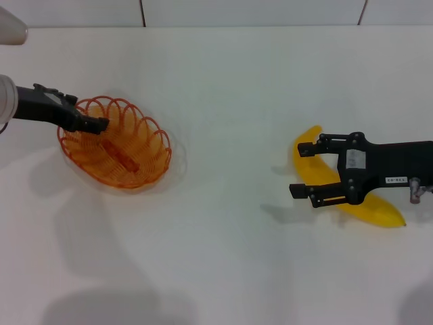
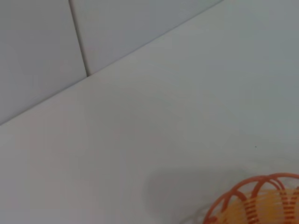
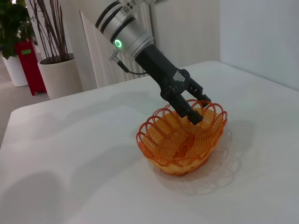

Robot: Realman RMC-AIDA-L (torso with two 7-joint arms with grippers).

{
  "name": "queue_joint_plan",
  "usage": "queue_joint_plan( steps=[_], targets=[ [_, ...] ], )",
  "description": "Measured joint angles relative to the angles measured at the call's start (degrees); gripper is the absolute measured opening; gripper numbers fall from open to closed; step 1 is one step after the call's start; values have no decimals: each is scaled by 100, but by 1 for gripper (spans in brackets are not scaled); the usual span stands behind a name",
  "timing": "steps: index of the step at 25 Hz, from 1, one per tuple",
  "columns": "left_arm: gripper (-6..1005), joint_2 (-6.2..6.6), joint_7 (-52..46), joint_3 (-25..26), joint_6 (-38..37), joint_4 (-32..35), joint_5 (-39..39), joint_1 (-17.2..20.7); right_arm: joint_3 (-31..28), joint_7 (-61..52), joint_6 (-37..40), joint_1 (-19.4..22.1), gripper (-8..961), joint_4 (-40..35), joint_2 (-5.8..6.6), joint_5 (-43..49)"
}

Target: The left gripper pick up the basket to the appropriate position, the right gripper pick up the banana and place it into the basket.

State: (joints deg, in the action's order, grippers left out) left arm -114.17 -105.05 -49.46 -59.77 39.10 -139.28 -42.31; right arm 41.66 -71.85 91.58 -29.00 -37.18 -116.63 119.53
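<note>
The orange wire basket (image 1: 125,152) sits on the white table at the left. It also shows in the right wrist view (image 3: 180,140) and partly in the left wrist view (image 2: 261,200). My left gripper (image 1: 97,124) is open at the basket's left rim, one finger inside and one outside, as the right wrist view (image 3: 198,109) shows. The yellow banana (image 1: 375,211) lies on the table at the right. My right gripper (image 1: 302,169) is open just above it, with both fingers reaching across over the banana.
The white table (image 1: 223,81) stretches between the basket and the banana. A tiled wall edge (image 1: 142,12) runs along the back. Potted plants (image 3: 51,65) stand beyond the table's far corner in the right wrist view.
</note>
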Motion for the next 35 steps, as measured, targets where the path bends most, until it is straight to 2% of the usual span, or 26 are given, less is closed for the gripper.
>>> queue_joint_plan(
  steps=[4,21,27,32,35],
  targets=[
    [837,-60,27,-37,74,-36,0,-6,0,-46,-38,0,860,0,0,0],
    [827,-113,135,-4,395,-149,71,35,0,-60,-62,30,861,0,0,0],
    [603,-123,133,13,419,-149,79,39,0,-118,-62,33,861,0,7,0],
    [360,-122,130,13,429,-149,86,39,0,-121,-62,27,861,0,3,0],
    [297,-117,110,15,431,-148,86,39,0,-125,-61,21,861,0,1,0]
  ],
)
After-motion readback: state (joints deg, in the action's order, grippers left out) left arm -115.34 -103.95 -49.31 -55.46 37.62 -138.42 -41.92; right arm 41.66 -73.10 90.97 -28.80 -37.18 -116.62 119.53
